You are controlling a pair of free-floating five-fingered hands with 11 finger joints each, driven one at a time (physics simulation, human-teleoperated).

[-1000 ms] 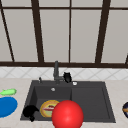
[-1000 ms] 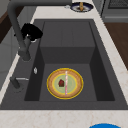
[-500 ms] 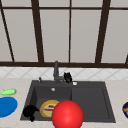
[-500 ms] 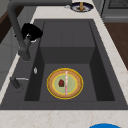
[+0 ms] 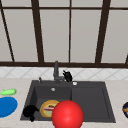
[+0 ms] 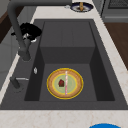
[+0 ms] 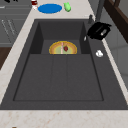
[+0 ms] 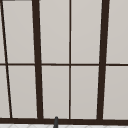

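The right hand, mid-frame beside the tall dark faucet, looks curled, holding nothing; it should reach slowly and straight. I cannot tell whether the left hand, lower left, is open.

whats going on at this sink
The right hand is at the back of the dark sink, right beside the faucet. The left hand hangs at the sink's front left corner, near a yellow-rimmed plate lying in the basin. A red ball shows at the bottom of the front view. A blue plate and a green item lie on the left counter.

Window above faucet tip
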